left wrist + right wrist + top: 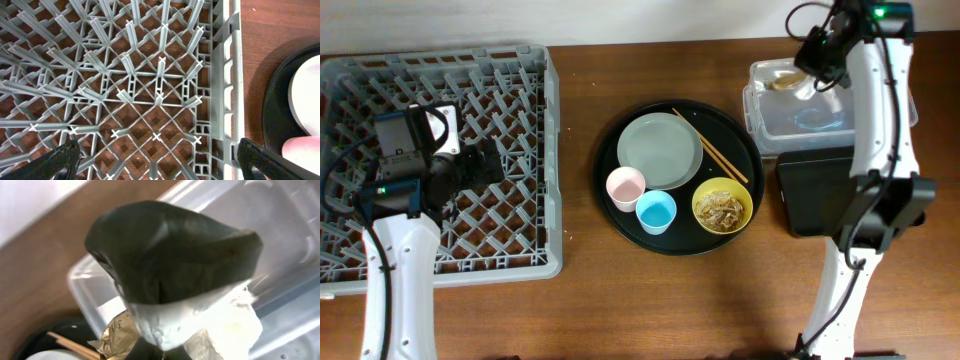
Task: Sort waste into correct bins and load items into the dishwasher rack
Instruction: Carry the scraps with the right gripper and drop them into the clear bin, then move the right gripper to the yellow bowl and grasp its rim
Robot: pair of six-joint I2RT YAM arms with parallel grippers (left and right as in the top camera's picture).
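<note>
Checking the left side first, Ana: how does the left end effector (159, 150) stand?

Spread wide, Ben. Its two fingers (60, 160) show at the bottom corners of the wrist view with only lattice between them. It hangs over the rack (520, 235), toward the rack's right wall. The rack itself sits on the left of the table (580, 310).

And the right one?

The right end effector (161, 297) is over the tub (790, 125) at the far right corner. Its jaws are pressed together, pinching a dark wrapper, which sticks out beyond the tips. The foil (116, 336) lies against the wrapper's left side in the wrist view. I cannot tell whether it is pinched too or only touching. Nor can I tell whether the wrapper rests on the tub floor or hangs above it.

Where is the other bin?

The black tray (815, 195) lies on the near side of the tub, just beside it and partly under the right arm.

And the dishes?

All are on the round tray (685, 238) in the middle of the table, between the rack and the bins. The plate (660, 150) lies toward the back, and the chopsticks (710, 147) slant side by side across its right edge. The pink cup (626, 187) and blue cup (656, 211) stand upright just in front of the plate, close together. The bowl (700, 200) is to their right, apart from the blue cup, with the scraps (722, 212) heaped inside it.
</note>
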